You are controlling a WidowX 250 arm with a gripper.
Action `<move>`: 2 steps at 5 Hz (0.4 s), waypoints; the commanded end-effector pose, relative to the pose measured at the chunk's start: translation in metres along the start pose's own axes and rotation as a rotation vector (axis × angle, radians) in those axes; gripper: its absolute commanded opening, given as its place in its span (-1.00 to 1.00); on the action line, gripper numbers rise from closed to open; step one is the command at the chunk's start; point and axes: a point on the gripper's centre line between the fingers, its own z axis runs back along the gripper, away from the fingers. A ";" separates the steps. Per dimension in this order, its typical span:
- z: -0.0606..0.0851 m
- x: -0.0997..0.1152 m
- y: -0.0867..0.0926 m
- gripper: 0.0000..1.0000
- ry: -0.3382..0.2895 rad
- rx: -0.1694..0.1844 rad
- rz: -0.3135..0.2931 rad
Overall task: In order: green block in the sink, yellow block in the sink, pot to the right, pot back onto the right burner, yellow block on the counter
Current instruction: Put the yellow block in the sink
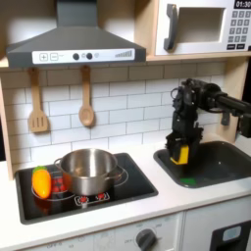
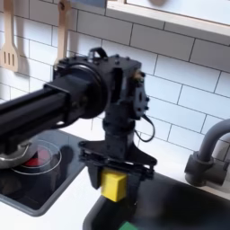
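Observation:
My gripper (image 1: pixel 178 152) (image 2: pixel 113 180) points down and is shut on the yellow block (image 1: pixel 180 155) (image 2: pixel 113 186), holding it just above the left rim of the dark grey sink (image 1: pixel 221 163) (image 2: pixel 184 208). A small green block (image 1: pixel 188 180) lies inside the basin near its front left corner. The steel pot (image 1: pixel 88 169) stands on the black cooktop, on the burner to the first exterior view's right. A sliver of its rim (image 2: pixel 8 159) shows at the second exterior view's left edge.
An orange oval toy (image 1: pixel 41 181) lies on the cooktop left of the pot. The curved faucet (image 2: pixel 210 154) rises behind the sink. Two wooden utensils (image 1: pixel 86 98) hang on the tiled wall. The cream counter (image 1: pixel 167 196) runs between cooktop and sink.

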 end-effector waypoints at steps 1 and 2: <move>-0.023 0.011 -0.032 -1.00 0.027 0.007 -0.034; -0.034 0.015 -0.048 -1.00 0.044 0.000 -0.046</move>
